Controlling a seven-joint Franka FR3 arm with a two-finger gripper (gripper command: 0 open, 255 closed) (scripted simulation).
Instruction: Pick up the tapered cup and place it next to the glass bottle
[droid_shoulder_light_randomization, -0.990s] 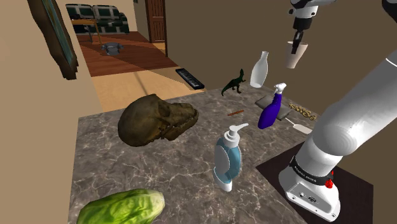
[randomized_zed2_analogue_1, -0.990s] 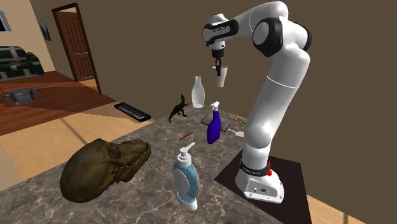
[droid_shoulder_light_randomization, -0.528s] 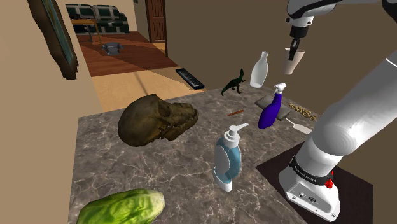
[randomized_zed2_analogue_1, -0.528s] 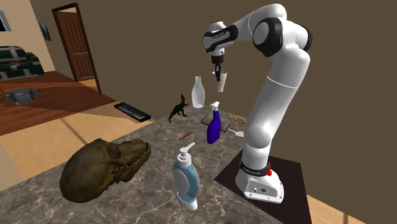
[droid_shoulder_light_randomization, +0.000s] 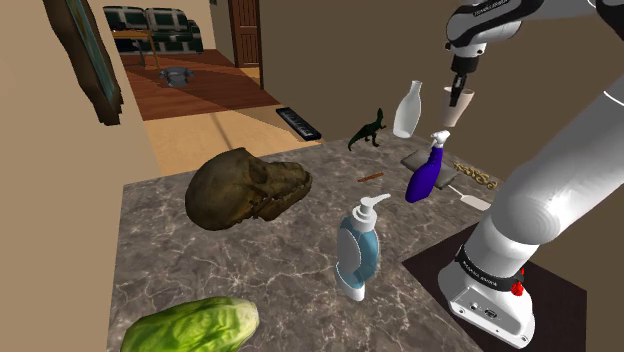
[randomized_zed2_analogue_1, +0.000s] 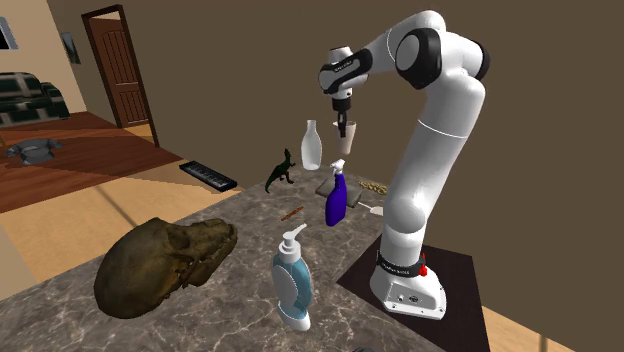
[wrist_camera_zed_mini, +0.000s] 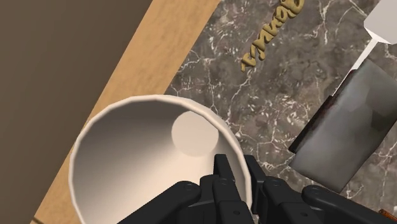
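Marble counter (droid_shoulder_light_randomization: 200, 270) with skull (droid_shoulder_light_randomization: 248, 187), lettuce (droid_shoulder_light_randomization: 190, 328), pump bottle (droid_shoulder_light_randomization: 358, 250), sprayer (droid_shoulder_light_randomization: 425, 175), dinosaur (droid_shoulder_light_randomization: 366, 130), white bottle (droid_shoulder_light_randomization: 406, 110).

Dark marbled countertop (droid_shoulder_light_randomization: 160, 262) w/ a plain brown wall (randomized_zed2_analogue_1: 230, 60) behind; tan wall (droid_shoulder_light_randomization: 40, 150) at the shoulder view's left w/ a dark-framed pic (droid_shoulder_light_randomization: 90, 60). Beyond: light tan floor (droid_shoulder_light_randomization: 220, 130), then reddish wood boards (droid_shoulder_light_randomization: 200, 90), dark brown door (randomized_zed2_analogue_1: 120, 70) and dark patterned sofa (droid_shoulder_light_randomization: 150, 22) in the far rm.
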